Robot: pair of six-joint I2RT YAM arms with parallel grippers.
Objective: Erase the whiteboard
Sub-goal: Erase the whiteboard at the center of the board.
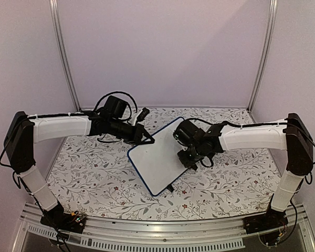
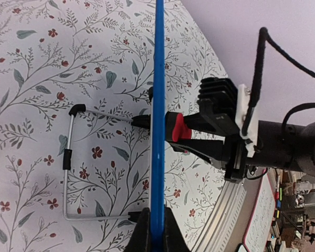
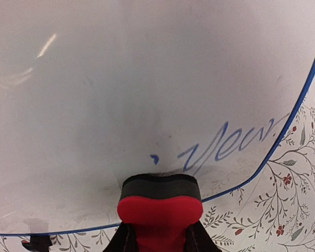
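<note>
The whiteboard (image 1: pixel 156 160) stands tilted on the flowered table, white with a thin blue frame. My left gripper (image 1: pixel 146 138) is shut on its upper left edge. In the left wrist view the board shows edge-on as a blue strip (image 2: pixel 158 94), pinched by my left gripper (image 2: pixel 156 232). My right gripper (image 1: pixel 188 157) is shut on a red eraser (image 3: pixel 160 207), whose dark felt face presses against the whiteboard (image 3: pixel 136 73) near its lower edge. Blue handwriting (image 3: pixel 236 140) lies above and to the right of the eraser, with a small blue speck (image 3: pixel 154 157) above it. The eraser (image 2: pixel 178 128) also shows from the side.
A bent wire stand (image 2: pixel 68 157) props the board from behind, and a small black foot (image 1: pixel 170 187) sticks out below it. A metal rail (image 1: pixel 163 233) runs along the table's near edge. Pale walls and metal posts (image 1: pixel 63 58) close the back.
</note>
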